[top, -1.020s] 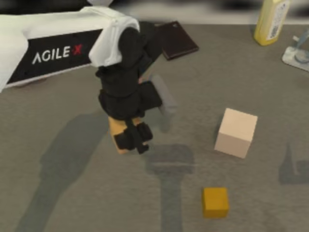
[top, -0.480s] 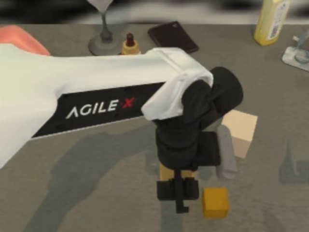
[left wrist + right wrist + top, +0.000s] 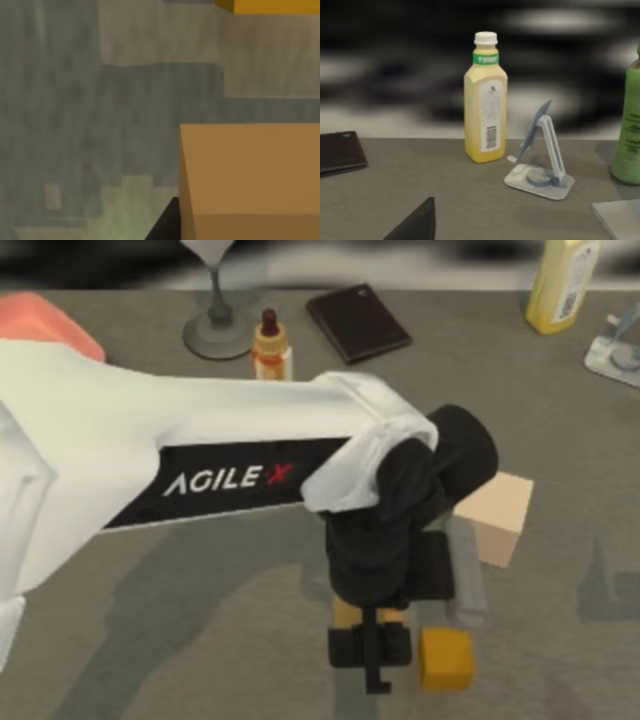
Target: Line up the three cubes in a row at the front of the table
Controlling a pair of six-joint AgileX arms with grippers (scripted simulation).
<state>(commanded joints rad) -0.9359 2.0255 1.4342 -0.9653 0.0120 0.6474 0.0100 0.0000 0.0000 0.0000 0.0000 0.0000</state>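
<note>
Left gripper (image 3: 369, 648) still well above the table near its front edge, on its way down, clamped on the medium light-orange cube (image 3: 250, 180) (only a sliver of orange peeking out under the black wrist in the top view, but filling the corner of the left wrist view). Held in the air just left of the small dark mustard-yellow cube (image 3: 445, 659), not touching, a clear gap between them. Looks like roughly one third to halfway done: mustard one already at the front, orange one being set in beside it, not let go yet as far as can be judged. Large cream-beige cube (image 3: 495, 517) farther back toward the right, partly hidden behind the arm, not in the row at all, so that one left to fetch. On orientation: no long axis to speak of on a cube, but the orange one's faces look about square with the mustard cube's faces and the table's front edge, maybe a slight twist; beige one turned a bit off square. Right arm parked off to the right, out of the top view; its wrist camera just staring at a yellow juice bottle (image 3: 485, 102) and a little phone stand (image 3: 540, 165), can't tell what its fingers are doing.
</note>
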